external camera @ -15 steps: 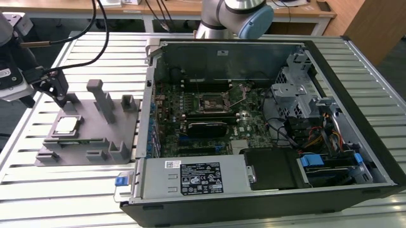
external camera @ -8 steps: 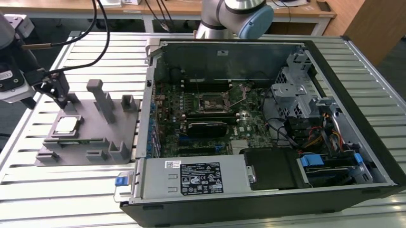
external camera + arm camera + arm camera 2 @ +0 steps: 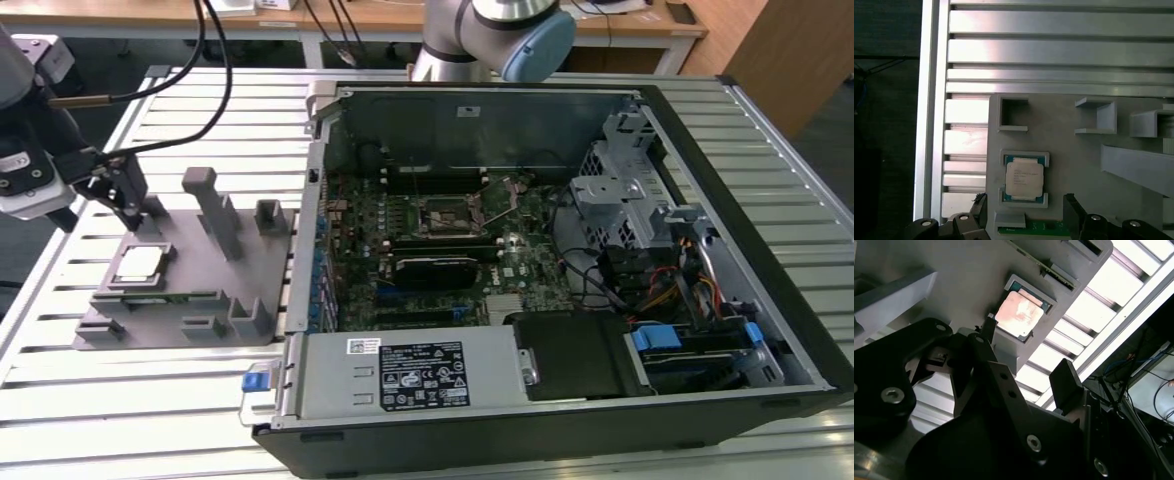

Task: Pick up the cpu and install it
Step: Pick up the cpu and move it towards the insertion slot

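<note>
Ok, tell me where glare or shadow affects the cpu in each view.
Second wrist view: the cpu top is washed pinkish by glare, the table slats blown white, the hand a dark silhouette. First wrist view: cpu evenly lit. Exterior view: its top glares white.

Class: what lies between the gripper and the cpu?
Only bare grey fixture, in the first wrist view; the open gripper hovers just short of the cpu.

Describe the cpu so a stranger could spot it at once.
At the exterior view's left, beside the open computer case, lies a grey fixture. In its square pocket sits the cpu, the only silvery chip among grey plastic blocks.
</note>
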Tool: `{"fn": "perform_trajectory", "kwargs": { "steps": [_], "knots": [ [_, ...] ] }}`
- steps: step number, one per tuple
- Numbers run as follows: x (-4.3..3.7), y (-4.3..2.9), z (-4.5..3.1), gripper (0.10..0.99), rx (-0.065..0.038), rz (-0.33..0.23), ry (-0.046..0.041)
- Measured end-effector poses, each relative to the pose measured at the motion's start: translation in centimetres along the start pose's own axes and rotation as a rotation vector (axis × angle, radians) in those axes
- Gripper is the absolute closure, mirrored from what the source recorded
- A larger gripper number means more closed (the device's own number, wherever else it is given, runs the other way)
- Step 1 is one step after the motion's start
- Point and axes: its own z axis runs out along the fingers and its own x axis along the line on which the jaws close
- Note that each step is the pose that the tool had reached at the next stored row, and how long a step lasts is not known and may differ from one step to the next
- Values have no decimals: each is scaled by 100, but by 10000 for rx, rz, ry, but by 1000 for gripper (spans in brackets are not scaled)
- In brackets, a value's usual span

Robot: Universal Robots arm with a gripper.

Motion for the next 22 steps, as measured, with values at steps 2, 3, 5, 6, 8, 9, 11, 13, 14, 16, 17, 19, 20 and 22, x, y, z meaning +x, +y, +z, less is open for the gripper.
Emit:
{"fn": "perform_trajectory", "kwargs": {
  "steps": [2,3,5,6,8,9,11,13,14,16,17,19,20,22],
  "knots": [
    [0,0,10,380,-1,0,0],
    [0,-1,16,380,0,0,1],
    [0,-1,28,380,0,0,1],
    [0,-2,30,380,2,0,3],
    [0,-2,37,380,1,0,2],
    [0,-2,40,380,0,0,1],
    [-1,-3,46,380,0,0,1],
    [0,-3,52,380,-5,1,1],
    [0,-3,55,380,-7,1,0],
    [-1,-3,66,380,-10,0,-2],
    [-1,-4,71,380,-10,0,-2],
    [-1,-4,81,380,-9,0,0],
    [-1,-5,84,380,-8,1,1],
    [-1,-5,91,380,-8,0,2]
  ]
}}
